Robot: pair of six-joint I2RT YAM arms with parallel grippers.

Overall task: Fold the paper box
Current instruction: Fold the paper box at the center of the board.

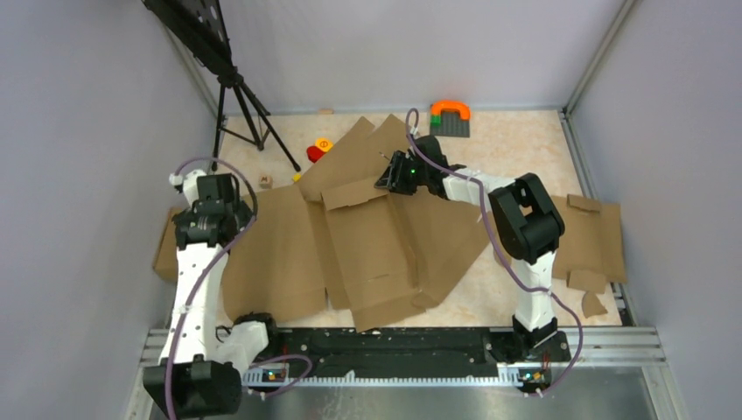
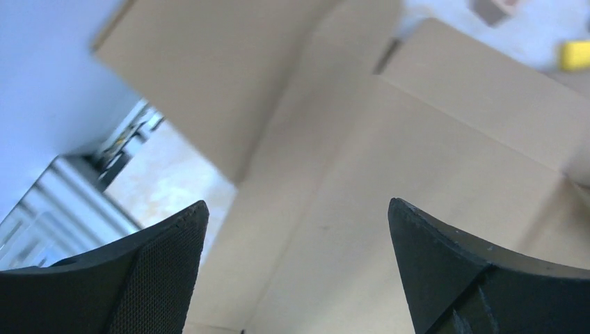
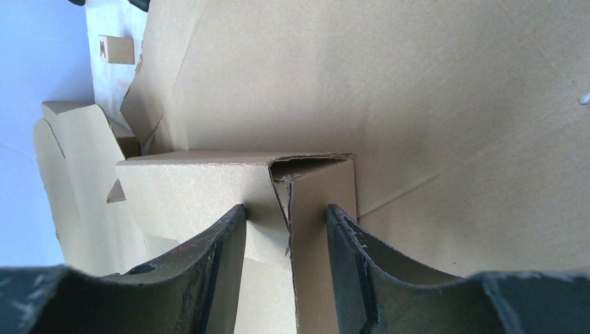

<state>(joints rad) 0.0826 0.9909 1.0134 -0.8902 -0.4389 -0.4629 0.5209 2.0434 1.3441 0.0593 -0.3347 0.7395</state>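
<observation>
On the table (image 1: 525, 149), the paper box (image 1: 367, 254) lies spread mostly flat across the middle, its left panel reaching under the left arm. At its far middle one folded corner stands up from the sheet.

A smaller cardboard slab (image 1: 599, 232) lies at the right edge, beyond the right arm, with scraps (image 1: 593, 304) just beside it.

Right fingers (image 3: 216, 264): clamped on the raised folded corner of the box, one finger on each side of a torn crease.

Left fingers (image 2: 160, 264): spread wide, nothing between them, above the box's left panel; not touching it.

Tripod (image 1: 249, 114) at far left. Orange-and-green block (image 1: 449, 116) at the far edge. Red-and-yellow toy (image 1: 320, 150) just beside the box's far flap.
</observation>
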